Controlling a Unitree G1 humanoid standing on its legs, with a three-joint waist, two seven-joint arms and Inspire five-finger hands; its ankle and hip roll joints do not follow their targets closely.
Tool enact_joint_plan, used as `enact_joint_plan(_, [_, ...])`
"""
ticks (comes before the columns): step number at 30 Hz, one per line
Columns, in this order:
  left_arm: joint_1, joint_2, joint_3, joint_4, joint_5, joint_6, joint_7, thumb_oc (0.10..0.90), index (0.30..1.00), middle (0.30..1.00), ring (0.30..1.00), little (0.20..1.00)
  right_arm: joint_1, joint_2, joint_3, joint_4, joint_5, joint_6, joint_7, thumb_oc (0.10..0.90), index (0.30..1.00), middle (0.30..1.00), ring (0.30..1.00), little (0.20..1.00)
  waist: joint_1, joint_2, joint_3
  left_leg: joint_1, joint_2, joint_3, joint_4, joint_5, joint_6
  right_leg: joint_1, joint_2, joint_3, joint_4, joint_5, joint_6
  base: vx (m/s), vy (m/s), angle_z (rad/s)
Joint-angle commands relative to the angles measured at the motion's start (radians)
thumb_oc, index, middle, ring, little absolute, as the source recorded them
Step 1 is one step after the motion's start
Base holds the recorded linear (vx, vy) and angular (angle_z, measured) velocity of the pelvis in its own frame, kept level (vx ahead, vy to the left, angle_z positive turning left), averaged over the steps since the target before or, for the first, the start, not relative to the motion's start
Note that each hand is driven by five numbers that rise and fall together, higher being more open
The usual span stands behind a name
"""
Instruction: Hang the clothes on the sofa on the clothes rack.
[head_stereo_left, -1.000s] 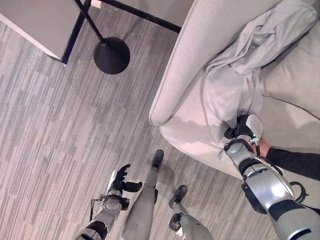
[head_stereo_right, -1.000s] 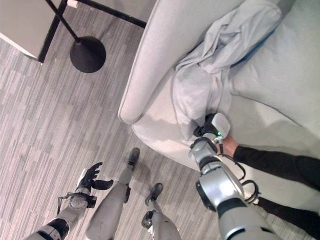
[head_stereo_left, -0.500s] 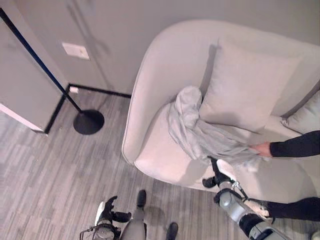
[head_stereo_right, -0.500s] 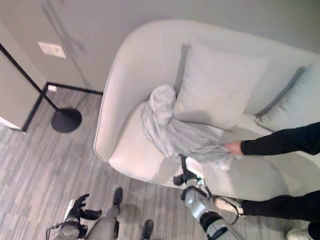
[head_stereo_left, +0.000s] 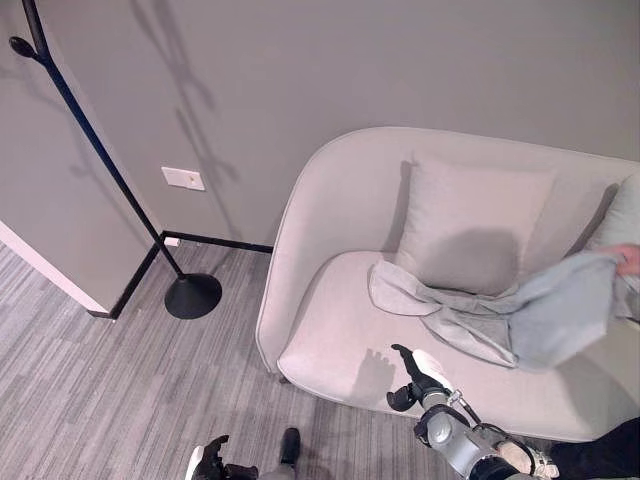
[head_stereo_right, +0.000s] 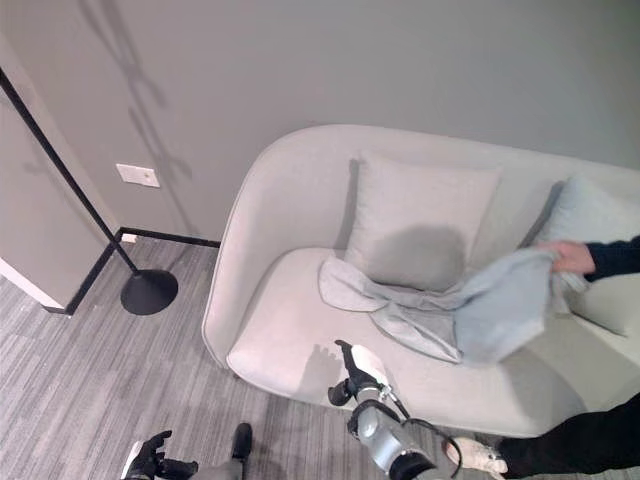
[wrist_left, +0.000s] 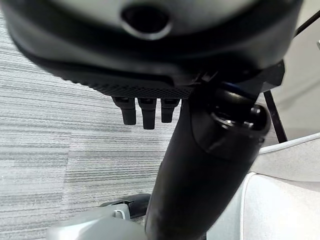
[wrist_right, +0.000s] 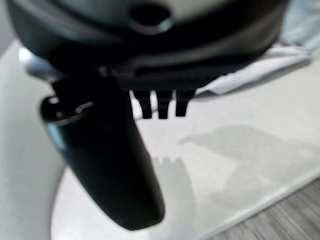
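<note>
A light grey garment (head_stereo_left: 470, 318) lies spread across the seat of the pale sofa (head_stereo_left: 330, 345). A person's hand (head_stereo_right: 565, 256) lifts the garment's right end off the seat. My right hand (head_stereo_left: 415, 372) hovers over the seat's front edge, a little short of the garment, open and holding nothing. In the right wrist view its fingers (wrist_right: 162, 106) are straight above the bare seat, with the garment (wrist_right: 260, 70) beyond them. The black clothes rack (head_stereo_left: 193, 296) stands on a round base left of the sofa. My left hand (head_stereo_left: 210, 462) hangs low over the floor, open.
Two cushions (head_stereo_right: 420, 220) lean on the sofa back. The rack's pole (head_stereo_left: 90, 145) rises beside a wall corner. Grey plank floor (head_stereo_left: 90, 390) lies between me and the rack. The person's dark sleeve (head_stereo_right: 615, 255) and leg (head_stereo_right: 580, 445) are at the right.
The camera has tilted up, showing the wall and more of the sofa. My right hand has come off the garment. The person has dragged the garment rightwards and raised its end.
</note>
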Motion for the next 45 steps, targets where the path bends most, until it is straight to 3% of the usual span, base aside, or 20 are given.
enact_joint_plan(1, [-0.067,-0.036,-0.022,0.074,0.050,-0.017,-0.026,0.800,0.900,0.900,0.900,0.900,-0.033,-0.066,-0.046,-0.148,-0.031,-0.055,-0.024,0.800,0.900,0.900,0.900,0.900,0.009,-0.009,0.016,0.127,0.047,0.016,0.010,-0.178,-0.059,-0.051,-0.070,-0.003,0.010,-0.010,0.049,0.00,0.048,-0.06])
enact_joint_plan(36, [-0.080,-0.013,-0.026,0.080,0.097,-0.014,-0.033,0.800,0.900,0.900,0.900,0.900,-0.051,-0.063,0.020,-0.129,-0.075,-0.060,0.019,0.800,0.900,0.900,0.900,0.900,0.031,-0.042,0.018,0.142,0.020,0.017,0.008,-0.204,-0.039,-0.040,-0.099,-0.012,0.029,-0.003,0.069,0.00,0.014,-0.01])
enact_joint_plan(41, [-0.089,0.014,-0.047,0.056,0.121,-0.014,-0.037,0.800,0.900,0.900,0.900,0.900,-0.110,-0.076,0.017,0.030,-0.128,-0.029,-0.009,0.800,0.900,0.900,0.900,0.900,0.056,-0.041,0.064,0.155,0.017,0.030,0.019,-0.218,-0.013,-0.129,-0.119,-0.020,0.257,-0.041,0.094,-0.05,0.078,0.02])
enact_joint_plan(42, [-0.100,0.031,-0.052,0.037,0.109,-0.011,-0.042,0.800,0.900,0.900,0.900,0.900,-0.205,-0.118,0.034,0.126,-0.152,-0.007,-0.014,0.800,0.900,0.900,0.900,0.900,0.063,-0.013,0.105,0.174,0.028,0.032,0.022,-0.220,0.001,-0.237,-0.150,-0.030,0.472,-0.016,0.149,-0.11,0.143,-0.06])
enact_joint_plan(43, [-0.107,0.040,-0.052,0.034,0.101,-0.012,-0.043,0.800,0.900,0.900,0.900,0.900,-0.251,-0.144,0.033,0.148,-0.152,0.001,-0.013,0.800,0.900,0.900,0.900,0.900,0.060,0.001,0.121,0.174,0.033,0.028,0.025,-0.218,0.007,-0.289,-0.155,-0.008,0.562,-0.002,0.174,-0.12,0.147,-0.13])
enact_joint_plan(45, [-0.116,0.048,-0.041,0.048,0.086,-0.007,-0.047,0.800,0.900,0.900,0.900,0.900,-0.330,-0.171,0.035,0.226,-0.161,0.020,-0.028,0.800,0.900,0.900,0.900,0.900,0.065,0.007,0.135,0.175,0.036,0.030,0.030,-0.222,0.007,-0.304,-0.171,-0.014,0.564,0.020,0.189,-0.02,-0.009,-0.19])
